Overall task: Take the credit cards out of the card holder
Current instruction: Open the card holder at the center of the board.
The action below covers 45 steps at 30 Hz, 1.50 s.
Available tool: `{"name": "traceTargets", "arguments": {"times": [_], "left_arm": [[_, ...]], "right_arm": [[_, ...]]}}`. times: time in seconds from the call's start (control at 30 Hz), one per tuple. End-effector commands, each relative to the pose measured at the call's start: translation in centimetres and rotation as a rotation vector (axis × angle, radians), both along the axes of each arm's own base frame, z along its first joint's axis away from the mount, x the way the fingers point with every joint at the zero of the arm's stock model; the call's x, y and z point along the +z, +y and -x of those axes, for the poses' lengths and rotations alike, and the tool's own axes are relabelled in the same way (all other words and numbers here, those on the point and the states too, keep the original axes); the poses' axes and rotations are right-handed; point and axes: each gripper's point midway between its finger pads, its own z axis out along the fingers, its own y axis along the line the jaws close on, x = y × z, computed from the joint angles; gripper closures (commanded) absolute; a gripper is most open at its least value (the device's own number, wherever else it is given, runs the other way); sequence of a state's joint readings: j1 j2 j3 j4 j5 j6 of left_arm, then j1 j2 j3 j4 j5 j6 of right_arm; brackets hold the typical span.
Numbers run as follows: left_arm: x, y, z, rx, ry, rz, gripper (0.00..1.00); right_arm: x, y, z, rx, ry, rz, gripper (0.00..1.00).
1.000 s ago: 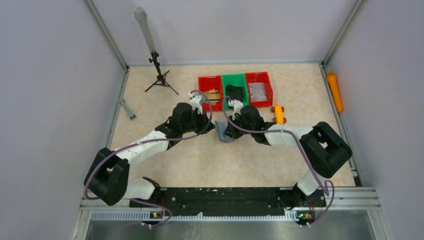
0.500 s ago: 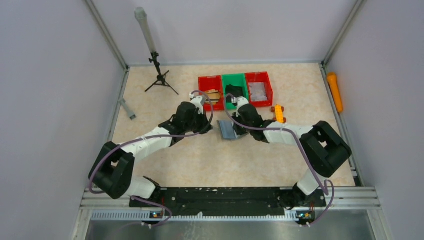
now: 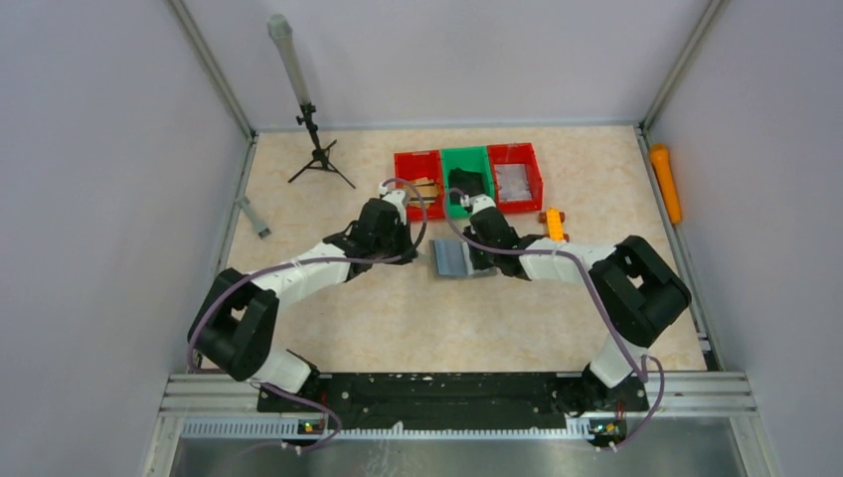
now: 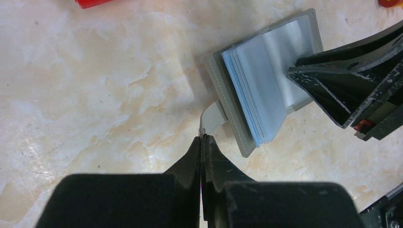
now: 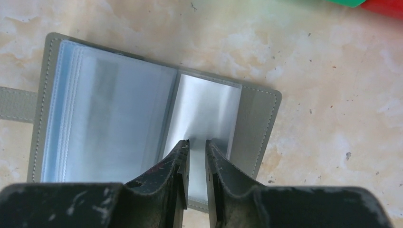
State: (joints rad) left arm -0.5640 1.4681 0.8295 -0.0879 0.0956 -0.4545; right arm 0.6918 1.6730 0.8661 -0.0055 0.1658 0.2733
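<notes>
The grey card holder lies open on the table between both arms. Its silvery-blue pocket leaves are spread to both sides in the right wrist view. My left gripper is shut on the small grey tab at the holder's edge. My right gripper hovers over the right-hand pocket, its jaws a narrow gap apart with nothing between them. In the left wrist view its dark fingers reach over the holder's far side. No credit cards show; whatever the pockets hold is hidden.
Three bins stand behind the holder: red, green with a black object, and red. An orange toy lies near the right arm. There are a tripod at the back left and an orange cylinder at the right wall.
The holder, held tilted between the grippers a second ago, now lies open and flat. My right gripper's jaws have parted slightly. Both wrists have come down a little.
</notes>
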Motion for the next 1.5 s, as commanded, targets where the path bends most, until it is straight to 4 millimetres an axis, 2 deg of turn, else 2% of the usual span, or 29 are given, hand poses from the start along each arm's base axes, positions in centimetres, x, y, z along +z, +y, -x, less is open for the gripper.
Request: {"name": "traceTargets", "arguments": {"times": [0.0, 0.13, 0.27, 0.5, 0.57, 0.63, 0.87, 1.0, 1.07, 1.27, 1.33, 1.47], "left_arm": [[0.4, 0.0, -1.1, 0.023, -0.003, -0.015, 1.0], [-0.6, -0.5, -1.0, 0.002, 0.044, -0.021, 0.96], [-1.5, -1.3, -0.7, -0.031, 0.095, -0.017, 0.81], [-3.0, -3.0, 0.1, -0.104, 0.202, 0.034, 0.48], [-3.6, -3.5, 0.4, -0.127, 0.251, 0.071, 0.43], [-3.8, -4.0, 0.7, -0.15, 0.285, 0.111, 0.41], [-2.4, -4.4, 0.6, -0.178, 0.252, 0.213, 0.42], [-0.9, -5.2, 0.8, -0.226, 0.239, 0.358, 0.42], [-0.9, -5.7, 0.9, -0.247, 0.261, 0.408, 0.43], [-1.3, -5.7, 0.7, -0.241, 0.262, 0.402, 0.46], [-1.4, -5.5, 0.6, -0.231, 0.259, 0.389, 0.52], [-1.6, -5.1, 0.2, -0.206, 0.252, 0.368, 0.76]], "right_arm": [[0.6, 0.5, -0.6, -0.009, -0.006, 0.008, 0.78], [0.3, 0.8, -0.4, 0.009, 0.012, 0.005, 0.78], [0.0, 0.9, -0.4, 0.016, 0.021, 0.011, 0.79], [-0.4, 1.5, -0.1, 0.044, 0.048, -0.002, 0.8], [-0.3, 1.9, 0.1, 0.058, 0.052, -0.016, 0.8], [-0.3, 2.1, 0.2, 0.067, 0.057, -0.026, 0.8], [-0.6, 2.5, 0.4, 0.083, 0.073, -0.038, 0.81], [-0.7, 3.4, 0.9, 0.115, 0.095, -0.076, 0.82], [-0.5, 4.0, 1.2, 0.139, 0.11, -0.11, 0.82], [0.0, 4.9, 1.6, 0.18, 0.121, -0.175, 0.82], [0.1, 5.2, 1.7, 0.194, 0.125, -0.194, 0.82], [0.2, 5.4, 1.9, 0.204, 0.13, -0.207, 0.82]]}}
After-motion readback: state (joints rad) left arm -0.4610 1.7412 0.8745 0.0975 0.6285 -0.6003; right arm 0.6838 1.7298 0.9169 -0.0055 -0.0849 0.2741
